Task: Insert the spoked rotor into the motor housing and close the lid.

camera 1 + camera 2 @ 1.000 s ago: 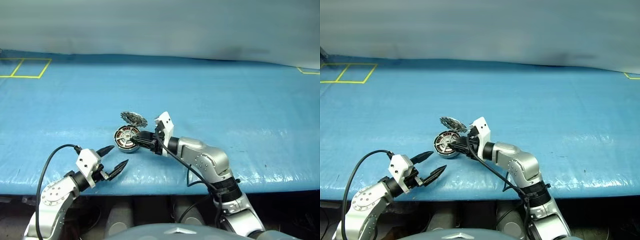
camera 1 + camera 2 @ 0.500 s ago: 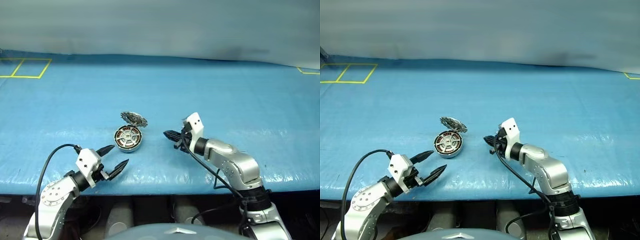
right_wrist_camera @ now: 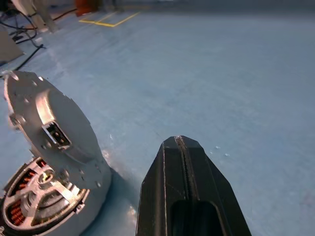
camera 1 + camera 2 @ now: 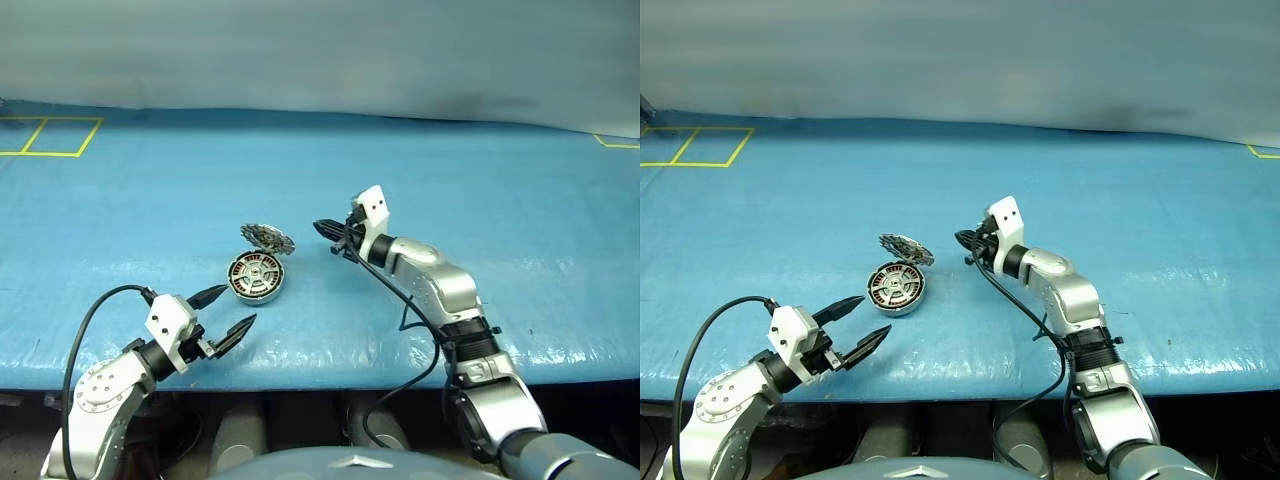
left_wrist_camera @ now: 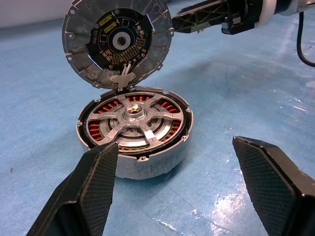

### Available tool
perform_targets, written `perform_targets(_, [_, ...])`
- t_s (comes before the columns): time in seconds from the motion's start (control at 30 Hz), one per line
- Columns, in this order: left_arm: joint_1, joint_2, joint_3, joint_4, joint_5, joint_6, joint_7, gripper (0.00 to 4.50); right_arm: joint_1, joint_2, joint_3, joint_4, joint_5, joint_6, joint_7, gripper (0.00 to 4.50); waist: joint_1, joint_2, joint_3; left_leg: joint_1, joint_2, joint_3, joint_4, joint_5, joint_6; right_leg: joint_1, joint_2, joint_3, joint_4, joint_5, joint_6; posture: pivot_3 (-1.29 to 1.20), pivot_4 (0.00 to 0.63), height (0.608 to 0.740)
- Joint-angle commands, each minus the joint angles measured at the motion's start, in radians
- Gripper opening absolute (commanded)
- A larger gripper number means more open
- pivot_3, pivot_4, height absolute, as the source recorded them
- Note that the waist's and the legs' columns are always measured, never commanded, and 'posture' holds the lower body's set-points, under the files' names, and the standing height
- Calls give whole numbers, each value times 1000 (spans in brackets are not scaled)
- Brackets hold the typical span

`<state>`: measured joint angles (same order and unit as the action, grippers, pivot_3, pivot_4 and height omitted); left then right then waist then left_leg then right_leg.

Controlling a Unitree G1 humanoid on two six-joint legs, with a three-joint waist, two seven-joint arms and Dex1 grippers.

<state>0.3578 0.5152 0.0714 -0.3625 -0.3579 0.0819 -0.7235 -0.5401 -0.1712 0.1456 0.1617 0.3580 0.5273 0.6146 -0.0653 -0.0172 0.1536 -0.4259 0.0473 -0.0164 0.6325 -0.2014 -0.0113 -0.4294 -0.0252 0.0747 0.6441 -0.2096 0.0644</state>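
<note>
The spoked rotor [image 5: 134,124] sits seated in the motor housing [image 5: 142,164] on the blue desk [image 4: 480,180], the lid [image 5: 117,43] standing upright. The right end effector [image 4: 322,231], clenched and empty, hovers beside the lid; the left end effector [image 4: 228,316] gapes nearby, released.

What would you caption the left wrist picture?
Spoked rotor seated in the motor housing, lid standing open.
</note>
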Motion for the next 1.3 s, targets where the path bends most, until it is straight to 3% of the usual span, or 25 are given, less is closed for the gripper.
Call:
perform_targets(0.03, [-3,5,20,-41,-20,-4,-7,4039,-42,47,30,-20,14,-8,45,11,0,0,0,0,0,0,0,0,0,0,0,0,0,0,0,0,150,740])
perform_targets(0.43, [20,21,45,-84,-30,2,-1,4039,60,99,146,-184,40,88,105,11,2,0,0,0,0,-1,0,0,0,0,0,-1,0,0,0,0,150,740])
perform_targets(0.63, [21,26,57,-111,-48,4,-13,4039,119,117,210,-165,14,108,87,11,0,0,0,1,0,0,0,0,0,0,0,0,1,0,0,0,150,740])
perform_targets(1.07, [-11,10,56,-111,-66,7,-12,4039,151,140,231,-68,-47,123,29,11,-1,-1,-1,3,0,0,0,0,0,2,0,0,1,0,0,0,150,740])
perform_targets(1.3, [-56,-10,60,-92,-40,-11,18,4039,169,136,190,-127,-13,119,43,11,0,-1,-1,10,0,0,-1,0,0,3,0,0,0,-1,-1,0,150,740])
